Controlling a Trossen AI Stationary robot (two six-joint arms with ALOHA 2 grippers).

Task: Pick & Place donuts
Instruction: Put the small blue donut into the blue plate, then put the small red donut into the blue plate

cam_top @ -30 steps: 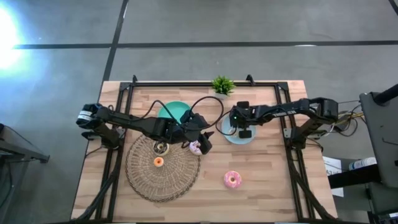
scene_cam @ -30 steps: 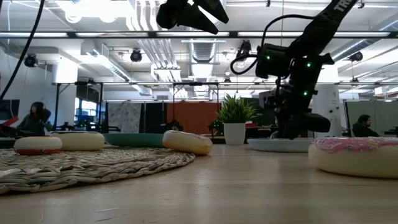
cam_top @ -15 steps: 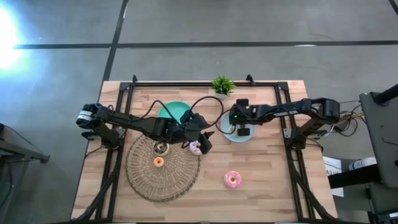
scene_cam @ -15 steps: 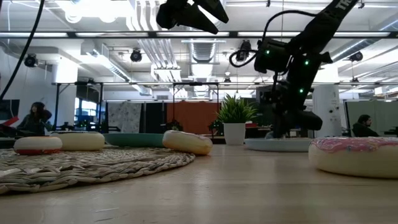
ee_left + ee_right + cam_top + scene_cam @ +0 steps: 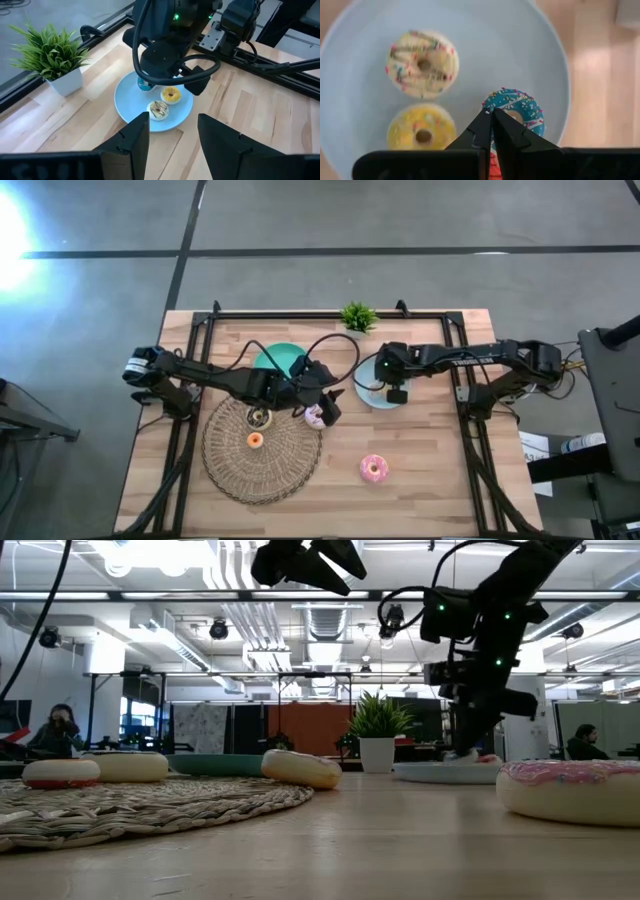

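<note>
My right gripper (image 5: 491, 114) is shut and hangs over the light-blue plate (image 5: 372, 397). The plate holds a white sprinkled donut (image 5: 422, 62), a yellow one (image 5: 422, 132) and a blue one (image 5: 517, 110). A bit of red (image 5: 492, 165) shows under the fingers. My left gripper (image 5: 172, 125) is open and empty, high above the pale pink-white donut (image 5: 314, 417) at the woven mat's (image 5: 262, 455) edge. A dark brown donut (image 5: 259, 417) and an orange donut (image 5: 255, 440) lie on the mat. The bright pink donut (image 5: 374, 468) lies on the bare table.
A teal plate (image 5: 280, 358) lies at the far side, partly under the left arm. A small potted plant (image 5: 357, 317) stands at the far edge. Black rails (image 5: 462, 380) run along the table's left and right sides. People show in the room behind.
My right gripper has risen from the light-blue plate and now hangs clear above it, having shifted slightly toward the table's right edge.
</note>
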